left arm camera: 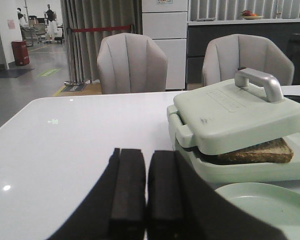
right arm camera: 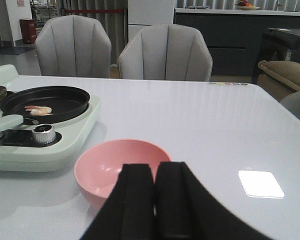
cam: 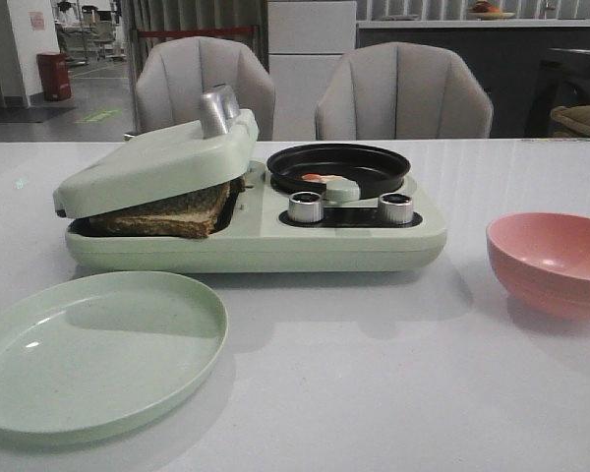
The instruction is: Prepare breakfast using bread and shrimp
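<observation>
On the white table (cam: 393, 393) the breakfast maker (cam: 275, 231) held the bread (cam: 167, 213) under its propped lid and the shrimp (cam: 320, 178) in its black pan (cam: 374, 172), suggesting cooking underway and plating left, while both grippers, left (left arm camera: 146, 192) and right (right arm camera: 155, 197), sat pressed together, empty.

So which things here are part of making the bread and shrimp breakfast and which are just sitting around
Part of the job:
bread under the sandwich maker lid
shrimp in the black pan
green plate

Just sitting around:
pink bowl, possibly
two chairs
</observation>
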